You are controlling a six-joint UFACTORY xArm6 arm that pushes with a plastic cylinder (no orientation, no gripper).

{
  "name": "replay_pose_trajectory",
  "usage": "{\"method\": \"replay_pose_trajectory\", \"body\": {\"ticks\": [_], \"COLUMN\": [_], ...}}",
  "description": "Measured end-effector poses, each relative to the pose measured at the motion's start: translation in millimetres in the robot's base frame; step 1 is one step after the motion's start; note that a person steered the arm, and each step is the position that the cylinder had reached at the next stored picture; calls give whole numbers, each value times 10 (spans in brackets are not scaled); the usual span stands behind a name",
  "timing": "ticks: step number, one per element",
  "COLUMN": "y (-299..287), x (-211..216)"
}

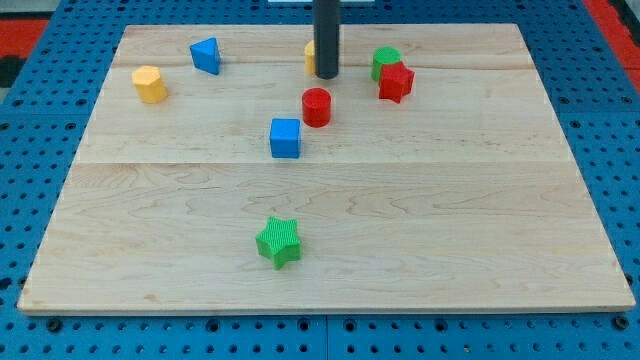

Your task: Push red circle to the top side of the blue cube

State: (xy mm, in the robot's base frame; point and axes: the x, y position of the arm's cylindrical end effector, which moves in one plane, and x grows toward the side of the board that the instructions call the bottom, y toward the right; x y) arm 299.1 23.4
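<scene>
On the wooden board (480, 250), eight blocks and a dark rod are shown.
Nearest the view's bottom, a green star (279, 241) is seen alone. Farther up, the blue cube (285, 137) is placed near the middle, with the red circle (316, 106) just beside its upper right corner. Beyond these, my tip (327, 76) is set down above the red circle, apart from it and partly covering a yellow block (310, 57); no gripper is fitted. A red star (396, 81) and green cylinder (385, 60) are grouped to the right, a blue triangle (206, 54) and yellow hexagon (149, 84) to the left.
</scene>
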Motion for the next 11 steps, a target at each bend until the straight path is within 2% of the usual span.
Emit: {"method": "replay_pose_trajectory", "body": {"ticks": [1, 3, 4, 11], "y": [497, 189, -229, -349], "x": [355, 627, 597, 350]}}
